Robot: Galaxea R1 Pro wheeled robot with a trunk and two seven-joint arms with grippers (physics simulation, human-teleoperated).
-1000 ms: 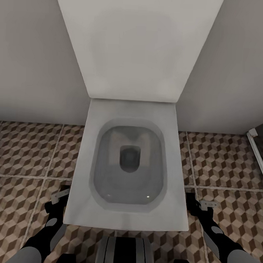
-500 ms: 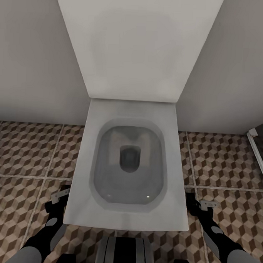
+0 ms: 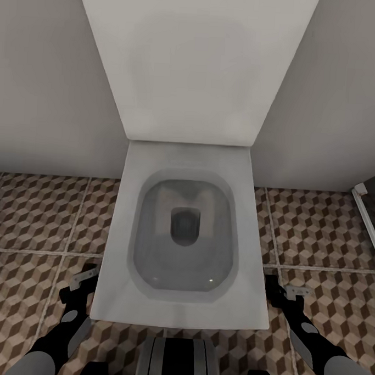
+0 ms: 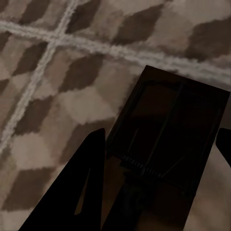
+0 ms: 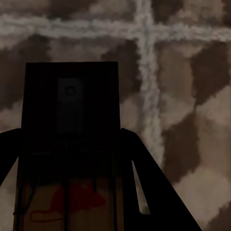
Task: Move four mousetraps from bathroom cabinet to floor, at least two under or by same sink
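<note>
Over the bathroom floor (image 3: 37,212), on either side of a white toilet (image 3: 185,231) that stands against the wall, both arms hang low; the left gripper (image 3: 85,278) sits just beside the bowl's left front corner and the right gripper (image 3: 291,292) just beside its right front corner. The right is clenched on a trap, the left is opening to let its trap go: the left wrist view shows a mousetrap (image 4: 168,139) between the dark fingers (image 4: 72,192), tilted above the cube-patterned tiles; the right wrist view shows a second mousetrap (image 5: 70,120) still held, a red mark on its near end, with a grout cross beyond it. So two of the four seem to be out of the cabinet, one of them just being let go. No sink is in sight, so I judge the placing beside one is still ahead, as are the two remaining traps.
</note>
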